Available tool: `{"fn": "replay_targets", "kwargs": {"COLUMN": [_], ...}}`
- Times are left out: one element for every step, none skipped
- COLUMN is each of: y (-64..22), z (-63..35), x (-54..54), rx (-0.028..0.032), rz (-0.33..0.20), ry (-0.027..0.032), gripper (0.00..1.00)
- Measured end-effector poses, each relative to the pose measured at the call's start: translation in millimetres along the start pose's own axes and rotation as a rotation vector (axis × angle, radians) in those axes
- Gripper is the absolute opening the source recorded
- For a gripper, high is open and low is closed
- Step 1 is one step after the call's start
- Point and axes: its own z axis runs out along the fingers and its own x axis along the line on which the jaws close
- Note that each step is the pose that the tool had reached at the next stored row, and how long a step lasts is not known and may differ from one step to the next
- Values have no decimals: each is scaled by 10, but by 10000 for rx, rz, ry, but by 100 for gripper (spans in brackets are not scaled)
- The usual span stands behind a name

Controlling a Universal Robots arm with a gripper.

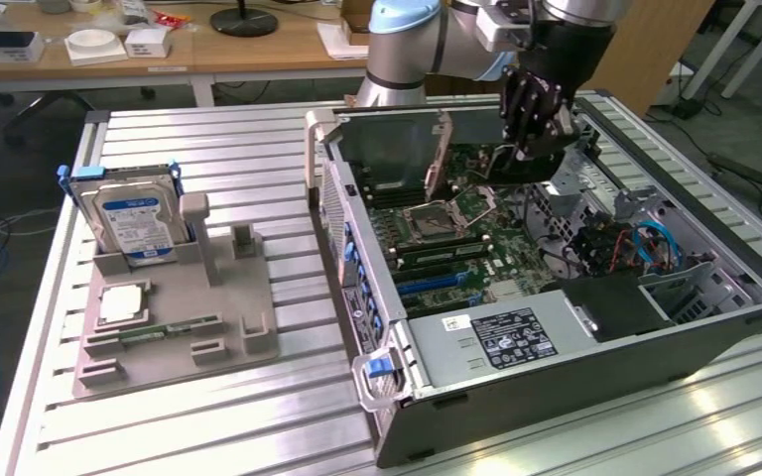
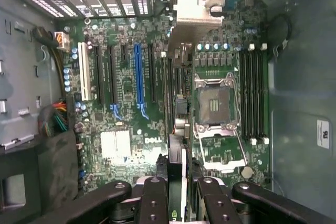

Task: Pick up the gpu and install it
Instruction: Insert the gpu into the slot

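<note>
The slatted metal bench (image 1: 222, 129) carries an open computer case (image 1: 593, 387) lying on its side, with a grey tray (image 1: 183, 327) beside it toward the exterior view's left. Inside the case, the green motherboard (image 2: 126, 108) bears the word "DELL" in white near its lower middle. One long blue slot (image 2: 138, 77) stands out among the black ones. The power supply (image 1: 507, 337) carries a black label with white print too small to read, and a white sticker (image 2: 323, 134) on the case wall is also illegible.

On the tray, a silver hard drive (image 1: 136, 223) stands upright in a holder; the writing on its blue label cannot be made out. A narrow green memory stick (image 1: 170, 325) lies flat nearer the tray's front.

The gpu (image 2: 176, 156) hangs on edge over the motherboard, between the slots and the empty processor socket (image 2: 215, 103). Whether it touches the board cannot be told. The claw (image 2: 178, 184) is drawn narrow, its black fingers (image 2: 155, 192) pinching the thin card from both sides.
</note>
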Motion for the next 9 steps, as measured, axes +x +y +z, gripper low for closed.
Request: {"fn": "replay_targets", "kwargs": {"y": [13,30,45,55,59,61,62,63,65], "z": [0,1,2,2,1,0,-1,0,4], "x": [1,2,4,10,22,38,54,65,70], "rx": [0,-1,0,1,0,-1,-1,-1,-2], "rz": [-3,-5,-8,-9,-13,-15,-19,-30,-62], "ry": [1,1,-1,-3,-1,-1,0,-1,-2], "gripper": [26,26,26,26,26,26,26,26,26]}}
